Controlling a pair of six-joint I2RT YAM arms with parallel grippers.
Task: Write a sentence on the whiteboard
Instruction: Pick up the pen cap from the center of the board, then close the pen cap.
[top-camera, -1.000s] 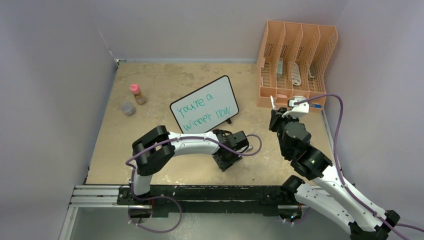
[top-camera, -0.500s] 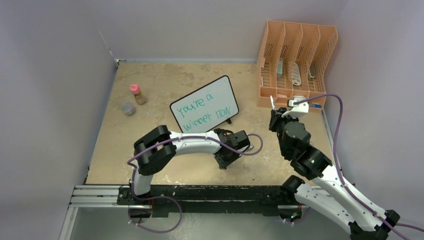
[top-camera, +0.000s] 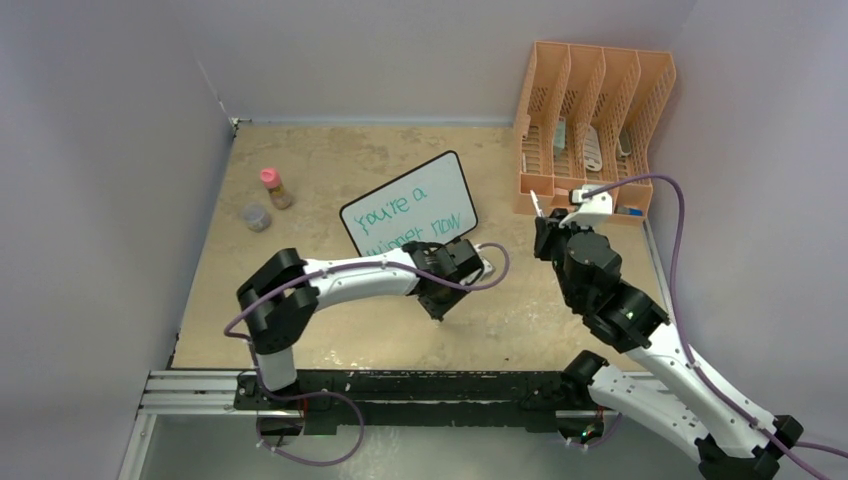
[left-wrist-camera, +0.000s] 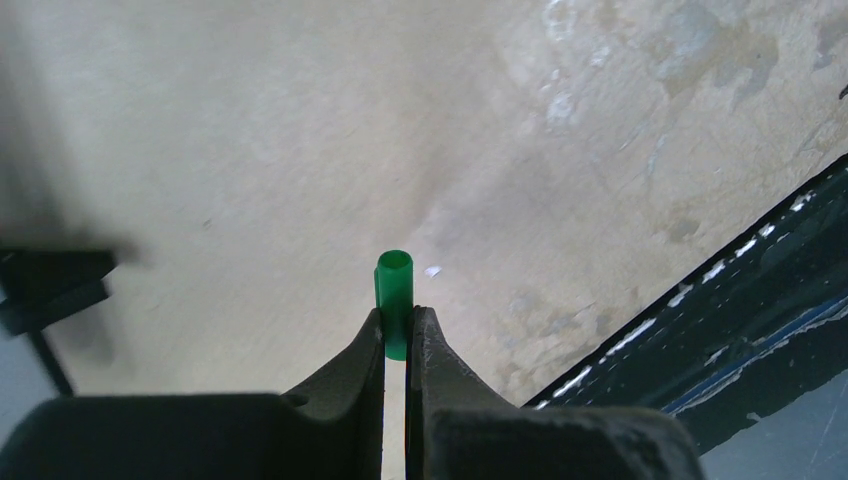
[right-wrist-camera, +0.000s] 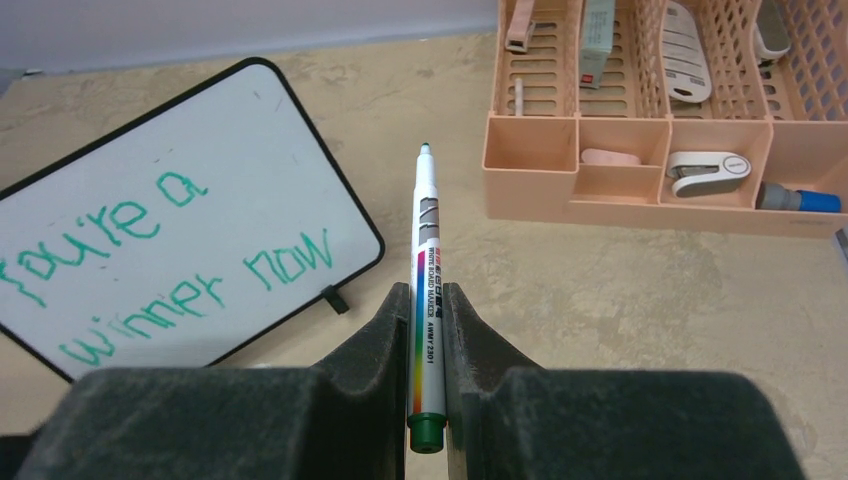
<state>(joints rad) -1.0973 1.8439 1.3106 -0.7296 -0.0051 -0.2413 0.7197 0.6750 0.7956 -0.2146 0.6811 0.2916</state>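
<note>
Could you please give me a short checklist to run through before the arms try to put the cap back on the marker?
1. Sentence complete on the whiteboard: ok, it reads "You're a winner now" in two lines.
2. Right gripper shut on the marker: ok.
3. Left gripper shut on the cap: ok, the green cap sticks out past the fingertips.
4. Marker tip bare and off the whiteboard: ok.
5. Cap lined up with the marker tip: not ok, they are well apart, and the marker does not show in the left wrist view.
</note>
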